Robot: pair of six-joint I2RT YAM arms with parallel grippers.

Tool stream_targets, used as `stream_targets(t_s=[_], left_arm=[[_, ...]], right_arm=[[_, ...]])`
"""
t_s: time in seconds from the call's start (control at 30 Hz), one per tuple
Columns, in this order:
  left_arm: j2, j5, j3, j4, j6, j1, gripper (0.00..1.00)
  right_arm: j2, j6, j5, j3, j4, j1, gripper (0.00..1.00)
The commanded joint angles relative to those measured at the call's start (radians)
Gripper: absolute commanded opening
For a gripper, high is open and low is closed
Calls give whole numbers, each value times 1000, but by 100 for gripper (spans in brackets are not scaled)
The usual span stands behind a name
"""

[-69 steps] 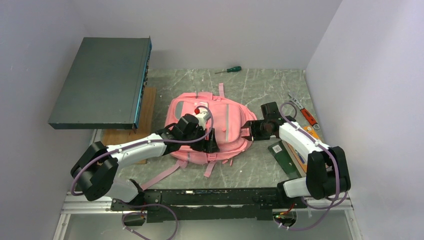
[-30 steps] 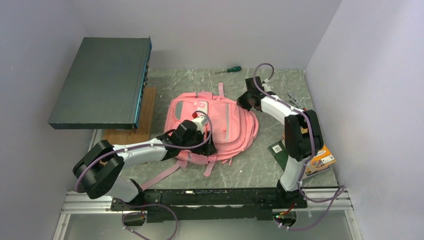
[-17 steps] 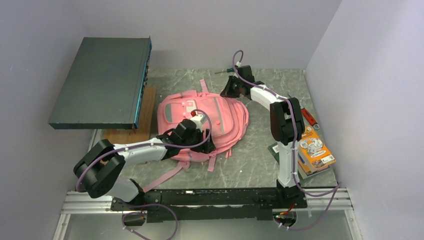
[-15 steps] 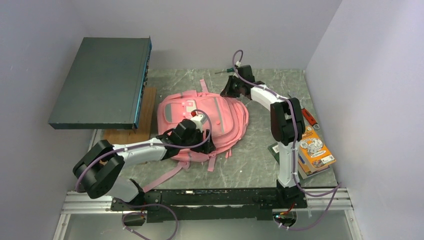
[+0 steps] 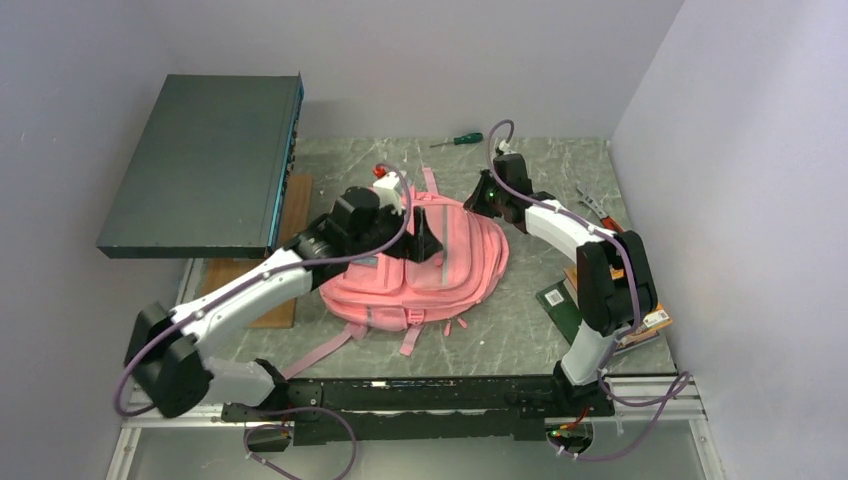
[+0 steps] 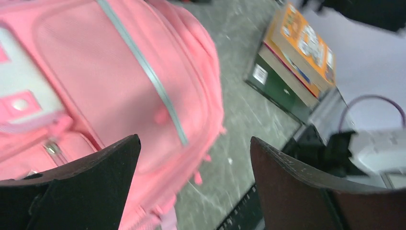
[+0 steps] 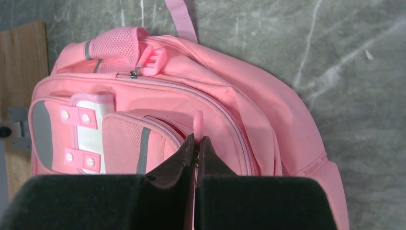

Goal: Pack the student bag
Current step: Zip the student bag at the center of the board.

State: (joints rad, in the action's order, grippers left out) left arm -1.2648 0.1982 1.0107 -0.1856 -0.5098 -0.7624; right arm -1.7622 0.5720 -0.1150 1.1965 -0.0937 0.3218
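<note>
The pink student bag [image 5: 420,270] lies flat in the middle of the marble table. My right gripper [image 5: 481,201] is at its far right edge. In the right wrist view it [image 7: 196,140] is shut on a pink zipper pull [image 7: 198,122] of the bag [image 7: 249,105], beside the white label patch [image 7: 91,136]. My left gripper [image 5: 426,234] hovers above the middle of the bag. In the left wrist view it [image 6: 194,143] is wide open and empty, with the bag [image 6: 95,91] blurred below.
A dark grey flat box [image 5: 205,165] stands raised at the left, above a wooden board [image 5: 262,272]. A green-handled screwdriver [image 5: 459,140] lies at the back. Stacked books [image 5: 562,305] lie at the right, also in the left wrist view [image 6: 297,48]. Tools [image 5: 597,208] lie near the right wall.
The right gripper dragged the bag's far edge up and left, then came back right and nearer. The left gripper left the bag's near side and rose over its middle.
</note>
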Motion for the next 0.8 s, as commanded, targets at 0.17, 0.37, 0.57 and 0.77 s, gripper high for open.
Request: stream_targets(t_s=[0.17,0.37,0.57,0.77], left_arm=[[-372,9,131,35,12,109,67],[-416,27,35,97,-5,102,67],[-493,28,18,73,1,101,69],[-545,36,38,55,12,101,72]], right_arm=[[64,13,94,-12,54,3,0],[-8,-66,162,105,-6,3,0],[-97,-348,168,218,6,10,0],[-190,-442,134,354,-59,51,0]])
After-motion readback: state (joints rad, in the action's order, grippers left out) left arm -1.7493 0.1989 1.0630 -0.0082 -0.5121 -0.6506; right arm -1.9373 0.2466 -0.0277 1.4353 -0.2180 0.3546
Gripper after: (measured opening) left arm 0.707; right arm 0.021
